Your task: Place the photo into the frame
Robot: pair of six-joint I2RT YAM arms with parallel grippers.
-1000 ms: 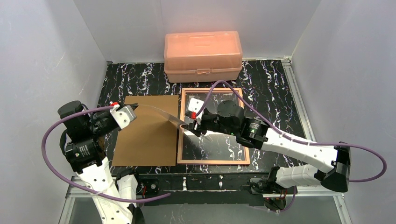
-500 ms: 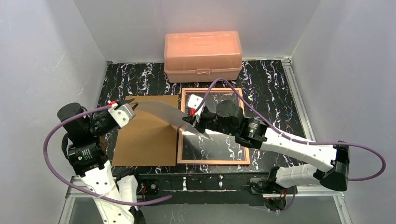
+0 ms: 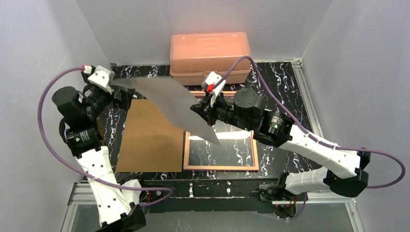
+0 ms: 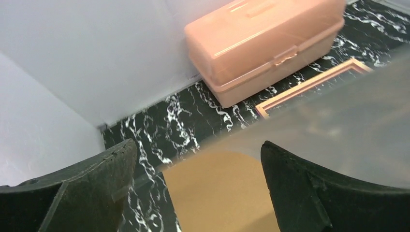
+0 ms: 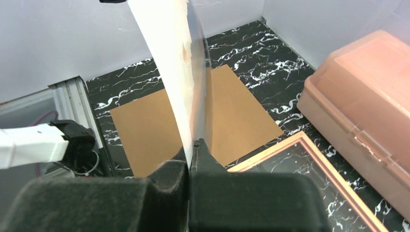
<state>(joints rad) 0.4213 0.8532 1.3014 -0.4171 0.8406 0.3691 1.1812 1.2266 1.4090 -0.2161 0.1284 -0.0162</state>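
Across the whole cell floor, top cam: black marbled tabletop (image 3: 280,82), white walls on three sides.

Biggest thing on it is the salmon lidded box (image 3: 210,53) at 12 o'clock, lid shut, back against the far wall.

Next, the brown backing board (image 3: 145,145), lying flat at approx 8 o'clock, its right edge just beside the frame.

The frame (image 3: 217,168) lies flat at approx 5 o'clock from centre. Its border looks tan-orange from above and you can see the marble thru the pane. The top edge is partly hidden by the right arm.

The photo (image 3: 174,104) is NOT in the frame. It's up in the air w/ the pale reverse facing the top cam, slanting from a corner at 10 o'clock down to a corner over roughly the frame's middle. It also overhangs the board's top-right corner.

Right hand (image 3: 198,107): fingers clamped tight on the photo's edge. On the wrist cam the sheet stands straight up out of the pinch (image 5: 191,145).

Left hand (image 3: 121,92), at 10 o'clock by the photo's far corner: fingers (image 4: 96,179) spread wide apart, gripping nothing. The sheet's edge runs past the right finger, but I can't tell if it touches.
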